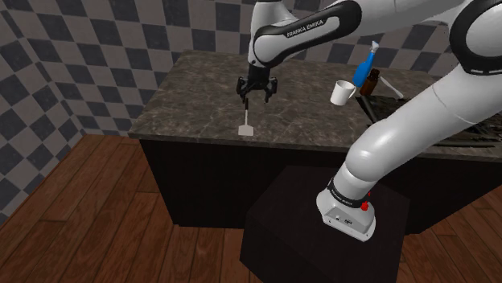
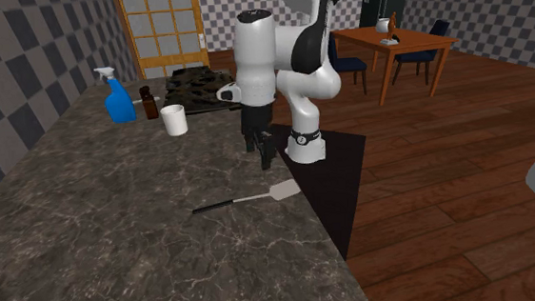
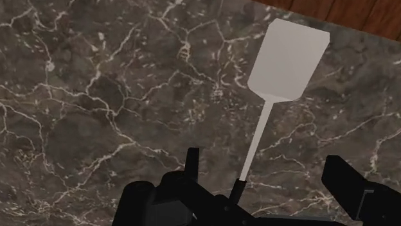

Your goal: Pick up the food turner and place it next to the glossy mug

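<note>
The food turner point(image 1: 247, 125) lies flat on the dark marble counter point(image 1: 197, 88), close to its front edge. It has a pale flat blade point(image 2: 282, 190), a thin shaft and a dark handle point(image 2: 217, 207). My black gripper point(image 1: 257, 91) hangs open a little above the turner's handle end, pointing down and holding nothing. In the wrist view the shaft point(image 3: 260, 135) runs between my spread fingers point(image 3: 191, 160), which do not touch it, and the blade point(image 3: 289, 61) lies beyond them. The white mug point(image 1: 343, 92) stands further along the counter, toward the shoulder view's right.
A blue spray bottle point(image 2: 116, 95) and a brown bottle point(image 2: 147, 102) stand just behind the mug point(image 2: 174, 119). A dark stovetop point(image 2: 199, 82) lies past them. The counter edge drops to a wooden floor point(image 2: 430, 192), with a dining table point(image 2: 392, 40) far off.
</note>
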Action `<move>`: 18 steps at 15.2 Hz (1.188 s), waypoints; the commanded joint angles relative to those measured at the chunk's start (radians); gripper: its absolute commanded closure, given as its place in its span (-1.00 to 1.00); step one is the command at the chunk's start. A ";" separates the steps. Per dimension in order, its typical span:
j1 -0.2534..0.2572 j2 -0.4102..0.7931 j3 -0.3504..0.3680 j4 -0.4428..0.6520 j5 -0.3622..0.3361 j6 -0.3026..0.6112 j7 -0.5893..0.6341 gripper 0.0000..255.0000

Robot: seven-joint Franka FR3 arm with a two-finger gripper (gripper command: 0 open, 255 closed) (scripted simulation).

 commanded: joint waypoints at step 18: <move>-0.052 0.287 0.020 0.049 -0.068 0.235 0.230 -1.00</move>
